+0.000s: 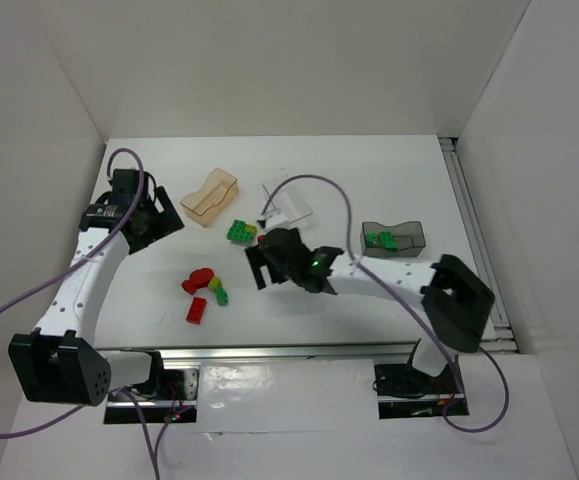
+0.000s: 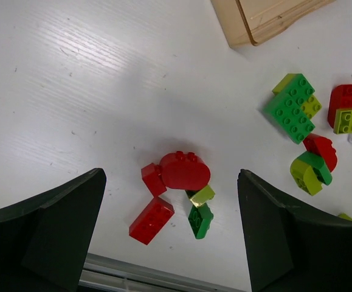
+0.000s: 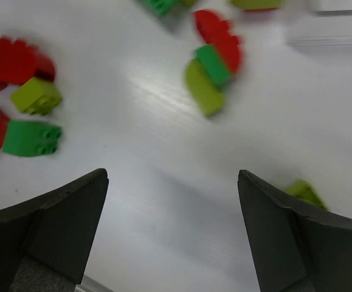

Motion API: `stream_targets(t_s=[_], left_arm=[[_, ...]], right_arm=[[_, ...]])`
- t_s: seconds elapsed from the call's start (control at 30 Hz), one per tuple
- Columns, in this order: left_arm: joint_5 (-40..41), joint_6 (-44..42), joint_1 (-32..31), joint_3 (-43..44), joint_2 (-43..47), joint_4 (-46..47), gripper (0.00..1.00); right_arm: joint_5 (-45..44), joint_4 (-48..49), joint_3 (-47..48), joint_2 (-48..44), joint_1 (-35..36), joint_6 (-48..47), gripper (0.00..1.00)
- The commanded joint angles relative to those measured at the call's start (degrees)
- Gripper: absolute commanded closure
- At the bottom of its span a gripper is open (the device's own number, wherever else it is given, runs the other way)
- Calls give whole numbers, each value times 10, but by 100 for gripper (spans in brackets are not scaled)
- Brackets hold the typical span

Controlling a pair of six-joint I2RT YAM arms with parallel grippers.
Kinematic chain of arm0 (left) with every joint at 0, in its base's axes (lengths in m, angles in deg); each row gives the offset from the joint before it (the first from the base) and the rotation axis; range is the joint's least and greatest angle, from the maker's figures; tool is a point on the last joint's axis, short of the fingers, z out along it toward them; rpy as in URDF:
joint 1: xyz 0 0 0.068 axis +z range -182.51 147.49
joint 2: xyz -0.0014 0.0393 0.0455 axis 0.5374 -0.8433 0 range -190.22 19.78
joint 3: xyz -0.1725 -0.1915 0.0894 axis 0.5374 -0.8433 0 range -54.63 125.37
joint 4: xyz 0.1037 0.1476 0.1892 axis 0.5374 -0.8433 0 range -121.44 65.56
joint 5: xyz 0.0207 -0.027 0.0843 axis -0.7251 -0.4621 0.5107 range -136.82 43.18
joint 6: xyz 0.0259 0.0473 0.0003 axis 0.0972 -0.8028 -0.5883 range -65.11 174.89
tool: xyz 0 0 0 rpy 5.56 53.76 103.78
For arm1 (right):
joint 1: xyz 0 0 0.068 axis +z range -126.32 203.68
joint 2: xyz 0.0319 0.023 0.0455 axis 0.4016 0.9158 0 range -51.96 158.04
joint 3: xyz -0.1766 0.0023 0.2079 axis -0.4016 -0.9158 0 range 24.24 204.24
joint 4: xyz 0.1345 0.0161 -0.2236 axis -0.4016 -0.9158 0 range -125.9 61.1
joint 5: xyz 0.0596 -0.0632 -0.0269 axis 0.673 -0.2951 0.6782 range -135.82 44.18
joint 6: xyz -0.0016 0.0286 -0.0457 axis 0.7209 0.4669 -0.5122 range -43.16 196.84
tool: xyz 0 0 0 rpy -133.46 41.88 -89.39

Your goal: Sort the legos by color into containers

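Left gripper (image 1: 157,222) gapes empty at the white table's (image 1: 369,170) nine o'clock, right gripper (image 1: 261,265) released mid-table, rounded red plastic lego (image 1: 201,275) at its nine o'clock.

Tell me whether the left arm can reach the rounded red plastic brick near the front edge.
Probably yes: the left tool is open and nothing covers the rounded red plastic brick. A small red brick and a yellow-green brick right beside it may crowd the grip.

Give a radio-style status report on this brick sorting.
Left gripper open, empty; right gripper open, empty. Green studded plastic bricks in smoky grey tub; red, green, yellow-green bricks loose on white table. No obstruction seen.
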Motion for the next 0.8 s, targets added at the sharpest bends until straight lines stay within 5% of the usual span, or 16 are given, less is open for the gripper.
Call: stream_targets(t_s=[0.0,0.37,0.57,0.77], left_arm=[[-21,-17,28,-2,35,-10,4],[-51,-29,53,-13,66,-5,4],[-61,-34,53,-13,66,-5,4],[-61,-40,53,-18,71,1,4]], right_arm=[[32,32,72,79,71,-37,5],[-25,51,220,274,143,-21,7],[-40,4,285,332,143,11,27],[-64,4,268,306,143,31,61]])
